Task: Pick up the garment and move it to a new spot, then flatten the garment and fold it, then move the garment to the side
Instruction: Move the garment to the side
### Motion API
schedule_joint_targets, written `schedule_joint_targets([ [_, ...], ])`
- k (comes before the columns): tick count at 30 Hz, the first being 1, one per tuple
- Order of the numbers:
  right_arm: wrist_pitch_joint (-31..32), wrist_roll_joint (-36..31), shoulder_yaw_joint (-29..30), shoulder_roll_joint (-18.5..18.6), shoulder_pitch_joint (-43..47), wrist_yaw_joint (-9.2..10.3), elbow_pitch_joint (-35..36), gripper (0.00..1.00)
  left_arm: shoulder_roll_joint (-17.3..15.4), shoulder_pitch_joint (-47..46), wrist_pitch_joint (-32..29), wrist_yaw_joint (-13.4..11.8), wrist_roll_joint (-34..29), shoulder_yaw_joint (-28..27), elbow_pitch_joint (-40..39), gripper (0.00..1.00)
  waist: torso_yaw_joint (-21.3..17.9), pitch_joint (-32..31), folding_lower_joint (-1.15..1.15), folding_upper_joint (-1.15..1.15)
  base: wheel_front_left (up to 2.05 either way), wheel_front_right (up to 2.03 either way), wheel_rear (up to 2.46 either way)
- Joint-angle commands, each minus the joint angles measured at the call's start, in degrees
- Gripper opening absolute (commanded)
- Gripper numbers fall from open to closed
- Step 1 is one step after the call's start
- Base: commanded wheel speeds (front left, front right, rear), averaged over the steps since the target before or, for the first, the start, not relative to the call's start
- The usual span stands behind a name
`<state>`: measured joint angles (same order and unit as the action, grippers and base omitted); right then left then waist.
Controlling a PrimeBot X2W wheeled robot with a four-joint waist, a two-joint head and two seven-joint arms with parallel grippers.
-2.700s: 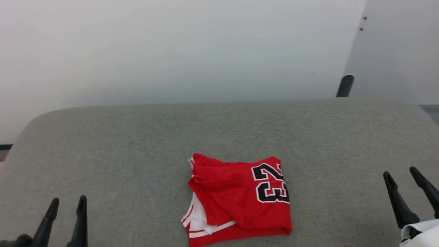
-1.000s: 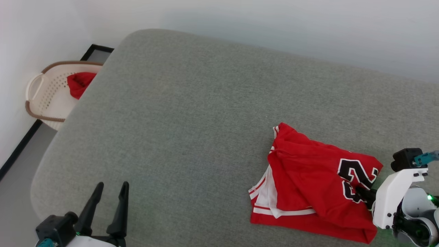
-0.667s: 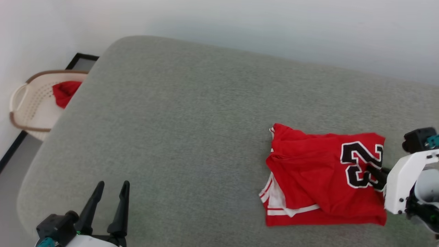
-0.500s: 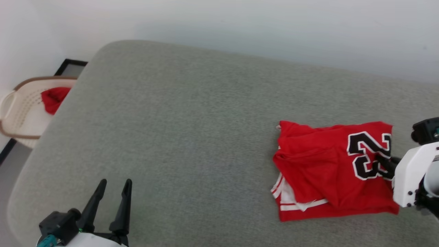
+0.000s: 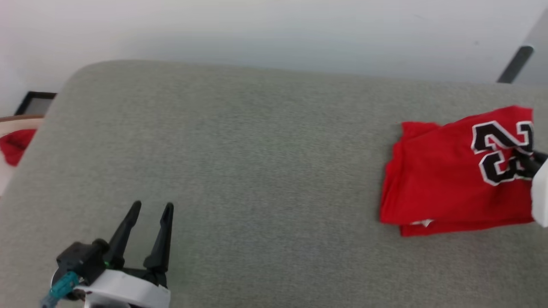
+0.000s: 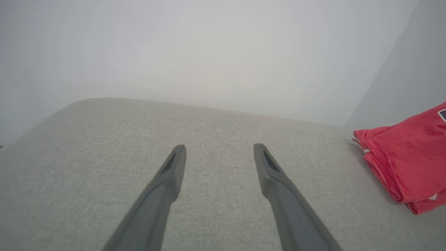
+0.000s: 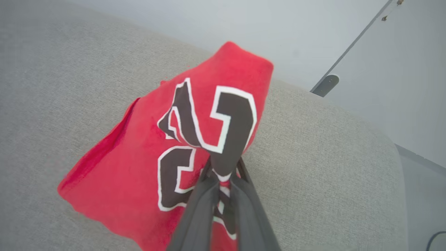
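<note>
Red cloth sits far to the right in the head view: the garment (image 5: 445, 179), folded into a block, lies on the grey cushion (image 5: 257, 149) near its right end. The right gripper (image 5: 523, 157) is clamped on the edge that bears the "23". Half a second ago the block was nearer the cushion's middle and showed white sleeve trim at its near-left corner. Now only a scrap of white peeks out below, so it has been dragged sideways. The camera has swung too, as the basket (image 5: 21, 118) slipping to the left edge shows. The left gripper (image 5: 153, 206) hovers low at the near left, fingers spread and holding nothing.

In the left wrist view those fingers (image 6: 174, 167) stand apart over bare cushion, with the garment's stacked folds off to the right, well clear.

In the right wrist view the fingers are pinched together on the printed cloth, which bunches into a peak at the grip. That corner is raised while the rest trails on the cushion.

I judge this the last step, moving it aside, nearly finished (release remains). The risk is the fold pulling open under the drag.
</note>
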<state>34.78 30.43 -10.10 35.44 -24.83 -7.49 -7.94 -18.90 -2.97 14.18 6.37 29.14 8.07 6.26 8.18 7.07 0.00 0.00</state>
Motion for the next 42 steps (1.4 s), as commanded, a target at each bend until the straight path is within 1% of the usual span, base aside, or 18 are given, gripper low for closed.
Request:
schedule_joint_targets([
  [1,-0.43,-0.16,-0.27,1.19,-1.17,0.0,0.25,0.0,-0.26,-1.23,0.31,0.3,-0.35,0.09,0.07,1.0,-2.08,1.35,0.0,0.0,0.0,0.0,0.0],
  [4,-1.54,-0.6,-0.66,3.4,-2.85,0.0,0.38,0.0,-0.48,-2.47,0.36,0.37,-0.45,0.4,0.14,1.0,-3.57,2.44,0.0,0.0,0.0,0.0,0.0],
  [9,-4.4,-1.28,-2.2,7.04,-5.98,0.0,-1.37,0.0,-0.87,-4.71,0.51,0.56,-0.55,0.7,0.21,1.0,-6.14,4.79,0.0,0.0,0.0,0.0,0.0],
  [18,-10.51,-1.65,-5.81,12.09,-13.32,0.02,-7.09,0.0,-2.17,-8.84,0.61,0.72,-0.96,1.26,-0.01,1.0,-10.57,10.06,0.0,0.0,0.0,0.0,0.0],
  [25,-15.65,-3.26,-8.57,15.35,-18.55,0.02,-13.12,0.0,-3.24,-11.62,0.24,0.77,-1.03,1.9,-0.37,1.0,-12.63,13.94,0.0,0.0,0.0,0.0,0.0],
  [28,-17.09,-3.89,-8.58,15.67,-20.31,0.03,-16.57,0.0,-3.54,-12.57,0.1,0.81,-1.03,2.26,-0.44,1.0,-13.02,15.31,0.0,0.0,0.0,0.0,0.0],
  [35,-19.75,-6.11,-8.09,14.36,-22.96,0.03,-24.85,0.0,-3.94,-13.67,-0.03,0.88,-0.65,2.81,-0.22,1.0,-13.34,17.38,0.0,0.0,0.0,0.0,0.0],
  [40,-21.63,-10.83,-7.63,13.87,-24.43,0.03,-30.1,0.0,-4.09,-14.48,-0.11,0.92,-0.4,3.28,-0.2,1.0,-13.02,18.47,0.0,0.0,0.0,0.0,0.0],
  [42,-22.25,-12.16,-6.95,13.14,-25.0,0.03,-32.37,0.0,-4.18,-14.72,-0.17,0.94,-0.34,3.54,-0.15,1.0,-12.8,18.83,0.0,0.0,0.0,0.0,0.0],
])
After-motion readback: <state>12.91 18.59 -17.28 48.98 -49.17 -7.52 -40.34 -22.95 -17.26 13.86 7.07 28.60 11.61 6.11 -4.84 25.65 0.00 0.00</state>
